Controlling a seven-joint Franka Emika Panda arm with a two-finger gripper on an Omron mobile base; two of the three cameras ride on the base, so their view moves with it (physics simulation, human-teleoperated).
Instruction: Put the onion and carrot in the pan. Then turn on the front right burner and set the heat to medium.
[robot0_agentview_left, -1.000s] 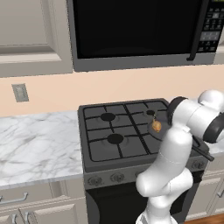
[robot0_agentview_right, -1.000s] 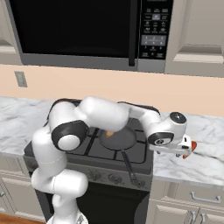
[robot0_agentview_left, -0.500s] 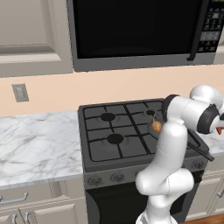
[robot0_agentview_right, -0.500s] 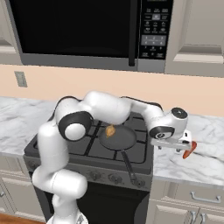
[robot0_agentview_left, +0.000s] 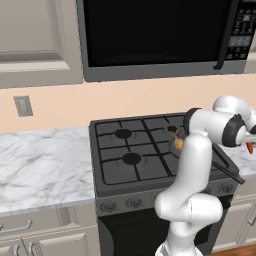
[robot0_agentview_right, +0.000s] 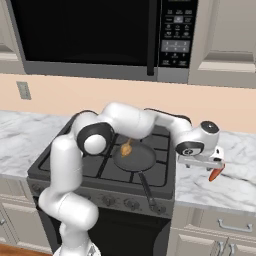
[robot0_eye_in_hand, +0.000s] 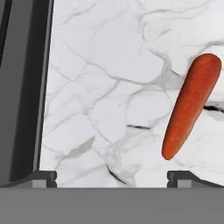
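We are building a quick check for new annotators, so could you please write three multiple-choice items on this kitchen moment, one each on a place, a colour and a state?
1. Where is the onion?
A. On the marble counter
B. In the pan
C. Inside the microwave

2. What colour is the carrot?
A. Orange-red
B. Green
C. White

3. How do the jaws of the gripper stand?
A. Shut on the carrot
B. Shut on the pan handle
C. Open, holding nothing

Answers:
1. B: in the right base view the tan bulb sits inside the dark pan on the stove.
2. A: the hand view shows an orange-red tapered stick lying on the counter.
3. C: the two tips stand wide apart at the bottom of the hand view, with the carrot lying free above them.
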